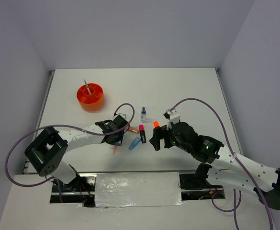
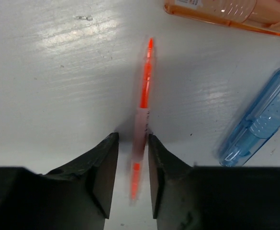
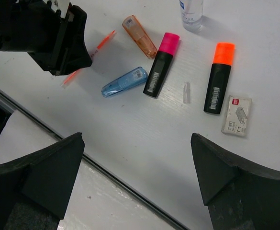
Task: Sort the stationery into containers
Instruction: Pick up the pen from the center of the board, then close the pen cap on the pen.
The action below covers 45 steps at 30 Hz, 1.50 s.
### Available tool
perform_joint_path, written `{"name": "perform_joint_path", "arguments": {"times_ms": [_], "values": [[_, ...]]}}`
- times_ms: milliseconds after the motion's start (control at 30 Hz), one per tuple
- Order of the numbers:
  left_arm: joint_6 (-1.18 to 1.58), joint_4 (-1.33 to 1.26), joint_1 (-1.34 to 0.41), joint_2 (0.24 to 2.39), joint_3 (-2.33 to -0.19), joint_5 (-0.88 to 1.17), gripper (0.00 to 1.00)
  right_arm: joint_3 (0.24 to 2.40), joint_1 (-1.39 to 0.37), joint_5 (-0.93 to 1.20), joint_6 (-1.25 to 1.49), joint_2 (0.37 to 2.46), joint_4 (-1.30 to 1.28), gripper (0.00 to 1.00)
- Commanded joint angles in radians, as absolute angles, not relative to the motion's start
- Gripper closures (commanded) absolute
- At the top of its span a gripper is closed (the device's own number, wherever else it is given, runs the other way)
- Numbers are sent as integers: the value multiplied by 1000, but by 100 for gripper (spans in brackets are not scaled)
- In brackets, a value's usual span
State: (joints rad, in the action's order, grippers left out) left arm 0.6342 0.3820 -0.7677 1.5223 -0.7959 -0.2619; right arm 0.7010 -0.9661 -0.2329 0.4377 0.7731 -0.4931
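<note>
Holding only a pencil [image 1: 86, 87], the cup [image 1: 93, 102] sits far left; the rest lies on the tabletop [image 1: 187, 91]. Left pincer [image 2: 133, 167], narrowly spread, straddles the pen [image 2: 145, 81] without clearly pinching it; right pincer [image 3: 137, 143] hangs wide and empty over highlighters [image 3: 160, 64], marker [image 3: 124, 81], bottle [image 3: 191, 12], eraser [image 3: 237, 115].

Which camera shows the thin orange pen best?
The left wrist view: the thin orange pen runs large up the frame, its near end between the fingers of the left gripper. The right wrist view shows it small, partly hidden by that gripper; the top view shows an orange sliver.
</note>
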Motion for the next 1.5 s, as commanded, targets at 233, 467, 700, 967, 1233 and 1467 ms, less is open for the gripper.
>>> {"name": "perform_joint_path", "arguments": {"times_ms": [233, 467, 700, 967, 1233, 1467], "values": [[649, 365, -765, 1511, -670, -215, 77, 686, -957, -175, 416, 756, -416, 1], [704, 397, -765, 1398, -638, -227, 100, 641, -836, -28, 405, 758, -312, 1], [741, 517, -793, 1052, -733, -264, 100, 716, -701, 25, 316, 1021, -302, 12], [605, 741, -804, 819, -969, -233, 100, 903, -698, -40, 197, 1340, -386, 51], [468, 774, -805, 586, -962, -221, 100, 968, -695, -52, 153, 1499, -425, 54], [466, 750, -805, 465, -948, -207, 100, 963, -696, -43, 161, 1603, -408, 56]]}}
